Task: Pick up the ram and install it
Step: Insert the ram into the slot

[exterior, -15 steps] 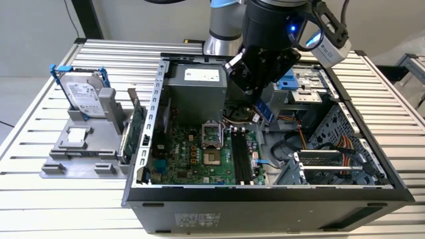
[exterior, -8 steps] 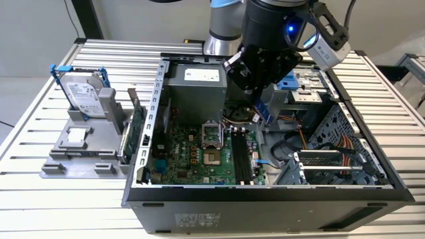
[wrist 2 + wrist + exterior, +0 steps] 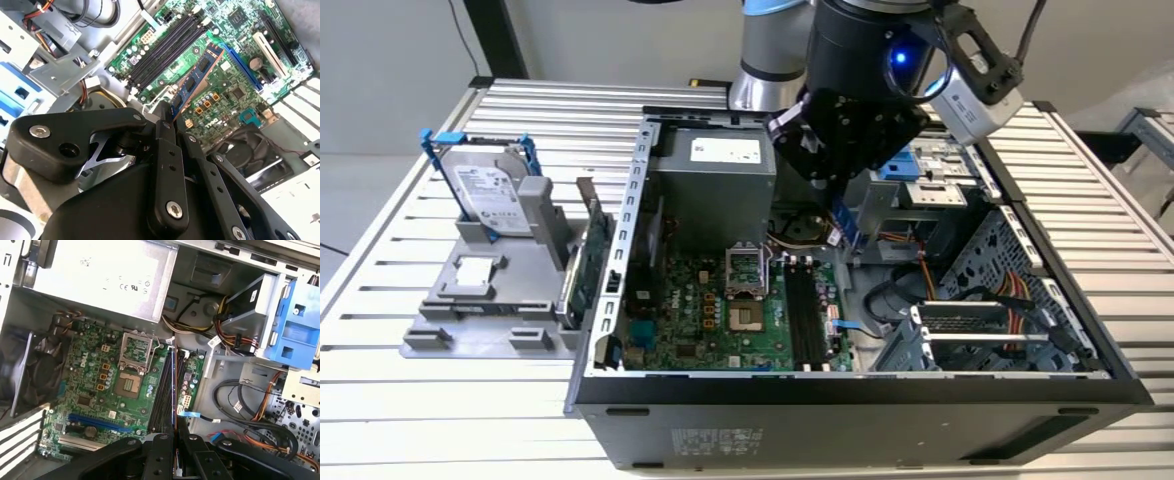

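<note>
Slatted metal table (image 3: 400, 400) carries an open computer case (image 3: 854, 400), with a stand (image 3: 480, 300) holding a hard drive (image 3: 491, 195) on the exterior view's left. Over the far middle of the case, the gripper (image 3: 834, 195) is clenched on the ram (image 3: 843, 225), held on edge above the motherboard (image 3: 720, 320). In the second wrist view the blue stick (image 3: 192, 82) juts from between the black fingers (image 3: 167, 150) toward the memory slots (image 3: 165, 47), not yet seated.
</note>
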Controlling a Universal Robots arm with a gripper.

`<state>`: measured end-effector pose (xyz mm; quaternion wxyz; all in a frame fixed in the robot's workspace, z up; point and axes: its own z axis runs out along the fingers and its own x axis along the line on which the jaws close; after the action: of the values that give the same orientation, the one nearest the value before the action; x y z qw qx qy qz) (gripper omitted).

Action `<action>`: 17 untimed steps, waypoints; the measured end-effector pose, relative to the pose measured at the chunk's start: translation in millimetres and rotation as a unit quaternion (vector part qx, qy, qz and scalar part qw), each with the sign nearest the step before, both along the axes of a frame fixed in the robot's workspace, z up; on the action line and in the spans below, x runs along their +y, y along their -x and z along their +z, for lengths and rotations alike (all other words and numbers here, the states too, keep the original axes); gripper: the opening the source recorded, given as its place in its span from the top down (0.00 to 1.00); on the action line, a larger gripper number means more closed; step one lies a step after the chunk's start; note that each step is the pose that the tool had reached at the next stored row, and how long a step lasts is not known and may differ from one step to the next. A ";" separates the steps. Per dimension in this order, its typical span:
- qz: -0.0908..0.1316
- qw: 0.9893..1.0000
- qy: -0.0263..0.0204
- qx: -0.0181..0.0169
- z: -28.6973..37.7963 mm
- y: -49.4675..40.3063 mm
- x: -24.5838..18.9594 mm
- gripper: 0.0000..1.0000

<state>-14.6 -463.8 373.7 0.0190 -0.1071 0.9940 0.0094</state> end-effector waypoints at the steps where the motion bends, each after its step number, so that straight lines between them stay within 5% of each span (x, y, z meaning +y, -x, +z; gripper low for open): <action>1: -0.004 1.000 0.000 0.000 0.0 0.0 0.0 1.00; 17: -0.021 1.000 0.000 0.000 -1.3 0.0 0.0 1.00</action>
<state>-14.6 -463.8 372.3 0.0192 -0.0861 0.9961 0.0086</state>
